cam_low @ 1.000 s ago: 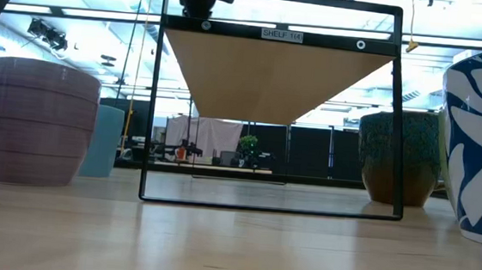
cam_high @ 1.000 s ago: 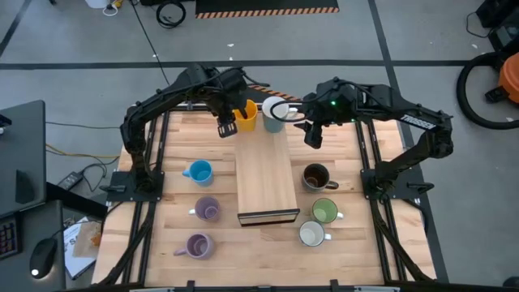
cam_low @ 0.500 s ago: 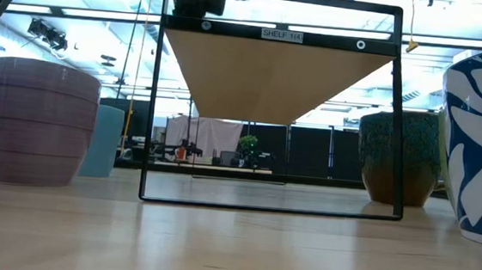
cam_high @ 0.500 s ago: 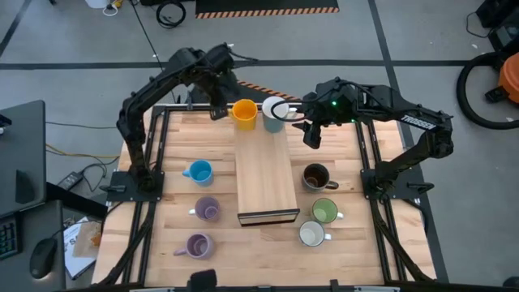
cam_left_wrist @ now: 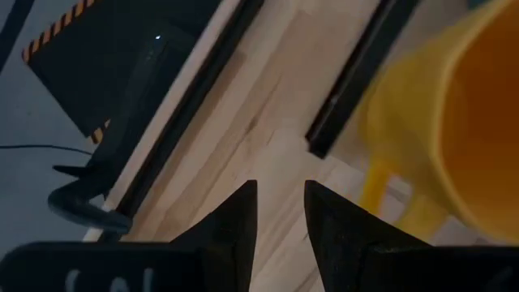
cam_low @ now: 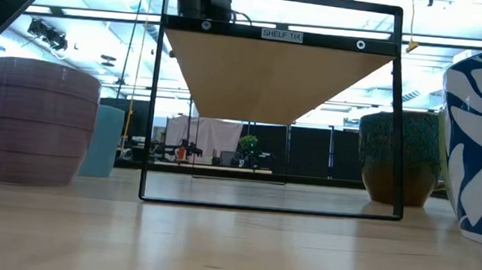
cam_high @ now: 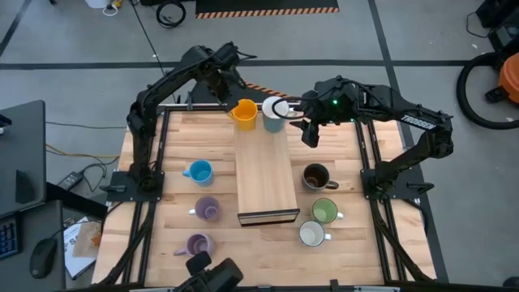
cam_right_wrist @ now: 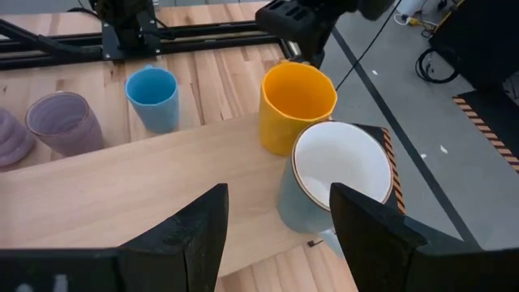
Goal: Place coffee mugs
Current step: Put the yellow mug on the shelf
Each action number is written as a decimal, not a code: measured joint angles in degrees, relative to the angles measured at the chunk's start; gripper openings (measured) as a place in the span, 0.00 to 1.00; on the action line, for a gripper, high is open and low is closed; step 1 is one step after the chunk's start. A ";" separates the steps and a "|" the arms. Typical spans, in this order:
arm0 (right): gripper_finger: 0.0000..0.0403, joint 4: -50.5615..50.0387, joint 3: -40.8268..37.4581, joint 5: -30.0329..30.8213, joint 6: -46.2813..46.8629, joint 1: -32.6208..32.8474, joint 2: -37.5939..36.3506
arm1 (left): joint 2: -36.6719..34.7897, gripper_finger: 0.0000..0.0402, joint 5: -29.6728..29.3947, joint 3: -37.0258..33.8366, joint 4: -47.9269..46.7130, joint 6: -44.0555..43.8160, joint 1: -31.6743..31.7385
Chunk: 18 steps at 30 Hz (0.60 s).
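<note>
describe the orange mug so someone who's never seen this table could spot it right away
Find the long wooden board running down the middle of the table. At its far end two mugs stand side by side on it. The orange mug is the one nearer the left arm, bright orange all over, while its neighbour, the light-blue mug, is pale with a white inside.

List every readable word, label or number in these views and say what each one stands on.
"SHELF 1/4": small white label on the top bar of the black frame, low view; the last characters are blurred and uncertain.
White lettering on the right arm, high view: too small to read.
No other text.
</note>
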 joint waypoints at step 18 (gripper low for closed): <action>0.55 0.04 0.00 -0.42 0.64 0.02 0.02 | 0.02 0.27 0.22 0.00 -3.91 1.52 -4.18</action>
